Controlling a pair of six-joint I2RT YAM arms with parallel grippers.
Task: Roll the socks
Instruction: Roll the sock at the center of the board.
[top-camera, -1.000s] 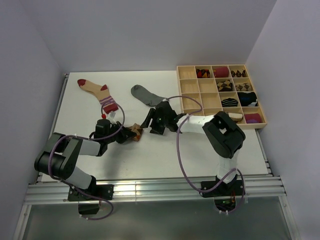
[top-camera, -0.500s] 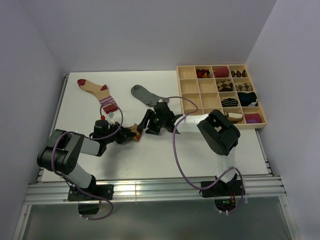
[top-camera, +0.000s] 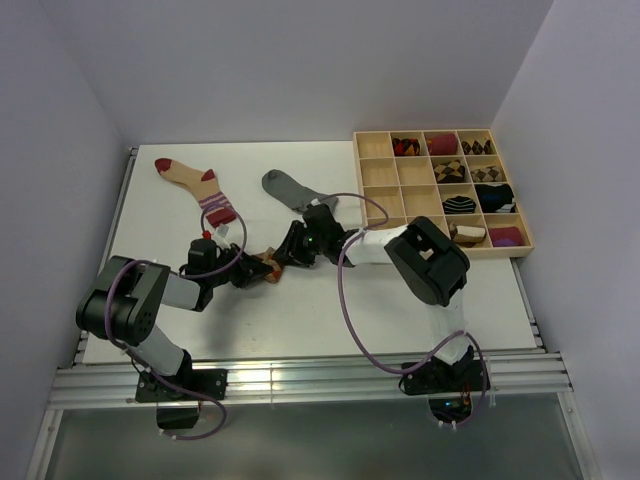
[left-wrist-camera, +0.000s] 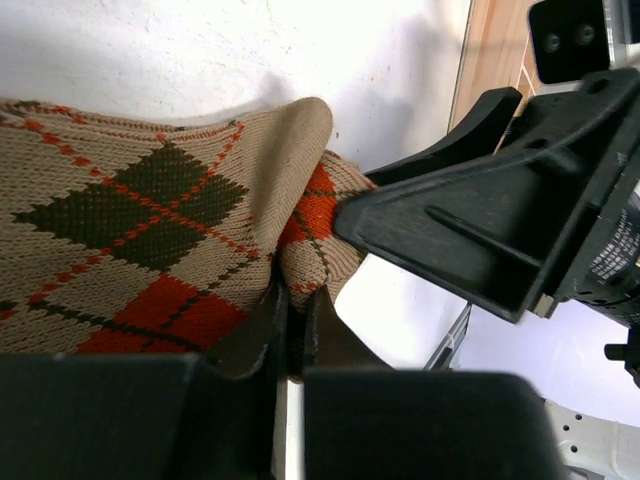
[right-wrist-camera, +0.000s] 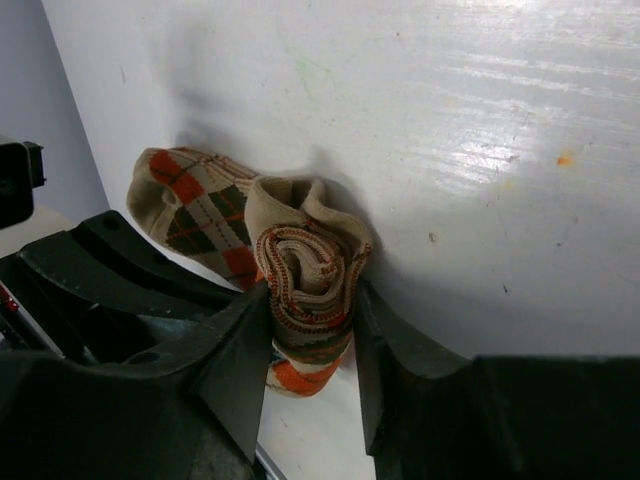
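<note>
Both arms lie low and stretched out, meeting centre-left of the top view. Left gripper (top-camera: 252, 272) is clamped tight on the argyle sock (top-camera: 268, 265). Right gripper (top-camera: 283, 255) is half-closed, fingers pressing both sides of its rolled end (clear in wrist view). Three loose socks: argyle, grey sock (top-camera: 285, 187), beige sock (top-camera: 195, 185) upper left.

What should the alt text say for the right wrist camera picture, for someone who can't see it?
A brown argyle sock of knitted fabric, its near end rolled into a tight spiral, sits pinched between the two black fingers of the right tool. It lies on a glossy white table.
</note>
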